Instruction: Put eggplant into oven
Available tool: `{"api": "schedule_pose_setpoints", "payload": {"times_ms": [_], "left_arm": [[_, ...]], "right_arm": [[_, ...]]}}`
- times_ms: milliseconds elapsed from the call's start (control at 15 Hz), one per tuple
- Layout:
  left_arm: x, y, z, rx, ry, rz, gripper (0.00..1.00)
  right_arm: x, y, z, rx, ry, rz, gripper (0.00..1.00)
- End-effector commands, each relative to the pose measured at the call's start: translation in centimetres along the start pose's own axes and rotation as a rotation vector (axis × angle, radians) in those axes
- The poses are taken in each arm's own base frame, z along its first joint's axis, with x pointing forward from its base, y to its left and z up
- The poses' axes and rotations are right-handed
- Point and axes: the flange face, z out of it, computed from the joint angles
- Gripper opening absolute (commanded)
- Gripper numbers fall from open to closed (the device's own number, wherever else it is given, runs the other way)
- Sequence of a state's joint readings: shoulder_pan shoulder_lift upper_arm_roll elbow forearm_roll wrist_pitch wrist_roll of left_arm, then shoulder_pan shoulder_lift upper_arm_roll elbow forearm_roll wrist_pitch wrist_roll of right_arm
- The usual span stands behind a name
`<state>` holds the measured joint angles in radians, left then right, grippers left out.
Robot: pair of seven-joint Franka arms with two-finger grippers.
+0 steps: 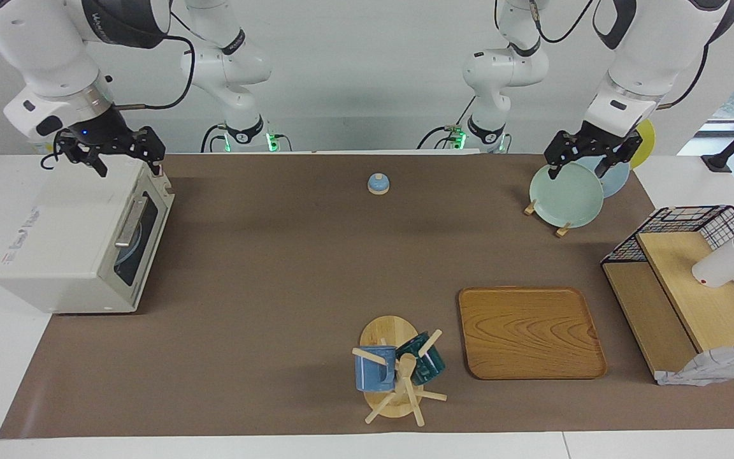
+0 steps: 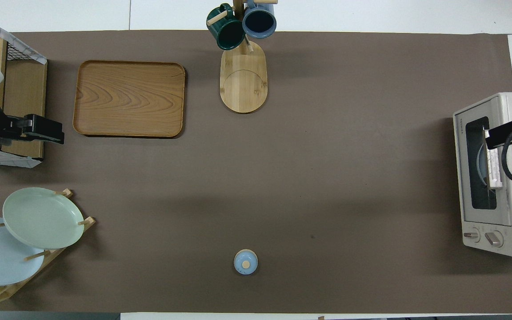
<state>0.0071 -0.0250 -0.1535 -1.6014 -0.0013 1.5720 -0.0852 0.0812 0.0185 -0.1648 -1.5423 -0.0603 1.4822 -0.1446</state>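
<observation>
Eggplant: couldn't spot it anywhere. Found boxy white toaster oven point(image 1: 67, 255) closed right under the empty, wide-spread right gripper point(image 1: 126, 164); left gripper point(image 1: 585, 164) waiting, likewise spread. Probably needed hooking the silver bar handle point(image 1: 130, 222) squarely first.

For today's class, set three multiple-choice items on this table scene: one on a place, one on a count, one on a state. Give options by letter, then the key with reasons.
1. Where does the right hand hang?
A. over the oven
B. over the wooden tray
C. over the mug tree

2. How many mugs hang on the mug tree?
A. one
B. two
C. four

3. The oven door is:
A. shut
B. wide open
C. taken off

Key:
1 A, it sits above the oven's top toward the end farther from the robots.
2 B, a blue mug and a dark green mug.
3 A, the door lies flush with the oven's front.
</observation>
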Motion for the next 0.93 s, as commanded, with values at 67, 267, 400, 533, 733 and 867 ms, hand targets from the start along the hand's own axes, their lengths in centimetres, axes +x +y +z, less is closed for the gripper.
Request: {"api": "schedule_pose_setpoints", "payload": {"times_ms": [67, 267, 400, 533, 733, 867], "left_arm": [[-0.40, -0.38, -0.02, -0.012, -0.010, 0.003, 1.00], [-0.40, -0.38, -0.02, -0.012, -0.010, 0.003, 1.00], [-0.40, -0.38, -0.02, -0.012, -0.010, 0.003, 1.00], [-0.40, -0.38, -0.02, -0.012, -0.010, 0.003, 1.00], [-0.40, -0.38, -0.02, -0.012, -0.010, 0.003, 1.00], [-0.40, -0.38, -0.02, -0.012, -0.010, 0.003, 1.00]], "right_arm": [[-0.54, -0.09, -0.59, 0.037, -0.001, 0.011, 1.00], [-0.60, -0.04, -0.54, 0.047, -0.004, 0.013, 1.00], [-0.77, 0.05, -0.60, 0.046, -0.011, 0.014, 1.00], [-0.75, 0.06, -0.62, 0.046, -0.009, 0.014, 1.00], [-0.66, -0.17, -0.83, 0.045, 0.000, 0.011, 1.00], [-0.72, 0.07, -0.71, 0.046, -0.005, 0.014, 1.00]]}}
